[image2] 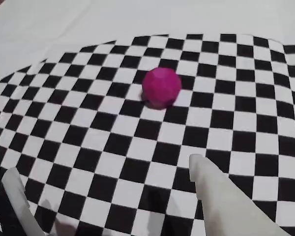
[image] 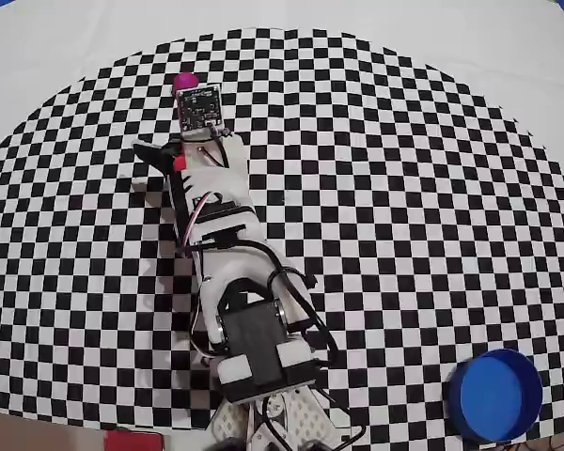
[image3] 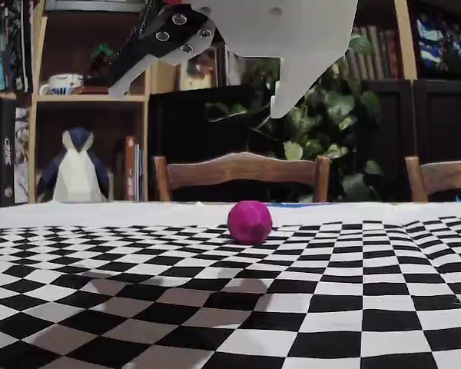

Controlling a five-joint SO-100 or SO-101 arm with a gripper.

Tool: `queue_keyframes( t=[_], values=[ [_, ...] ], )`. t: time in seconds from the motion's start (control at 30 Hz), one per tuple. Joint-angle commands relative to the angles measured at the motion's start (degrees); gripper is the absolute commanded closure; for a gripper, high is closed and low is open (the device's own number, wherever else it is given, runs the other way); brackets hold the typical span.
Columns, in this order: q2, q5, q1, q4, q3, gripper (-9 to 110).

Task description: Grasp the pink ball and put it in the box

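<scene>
The pink ball [image: 184,83] rests on the checkered cloth near its far edge in the overhead view, partly hidden by the wrist camera board. My gripper [image: 174,134] hovers just short of it. In the wrist view the ball [image2: 161,87] lies ahead of the open gripper [image2: 102,167], a little right of centre, with nothing between the two white fingers. The fixed view shows the gripper [image3: 198,100] raised well above the ball [image3: 250,221], jaws spread wide. The box [image: 496,395], a round blue tub, stands at the near right corner, far from the ball.
The checkered cloth [image: 376,188] covers most of the table. My arm's base [image: 263,376] sits at the near edge, with a red item [image: 132,440] beside it. Chairs [image3: 242,171], a plant and bookshelves stand behind the table.
</scene>
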Motion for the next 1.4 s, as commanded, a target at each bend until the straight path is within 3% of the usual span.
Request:
queue_keyframes(
  t=[0.0, 1.37],
  values=[
    [-0.62, 0.35, 0.26, -1.05, -2.90, 59],
    [-25.05, 0.53, 2.29, -1.14, -26.37, 59]
  ],
)
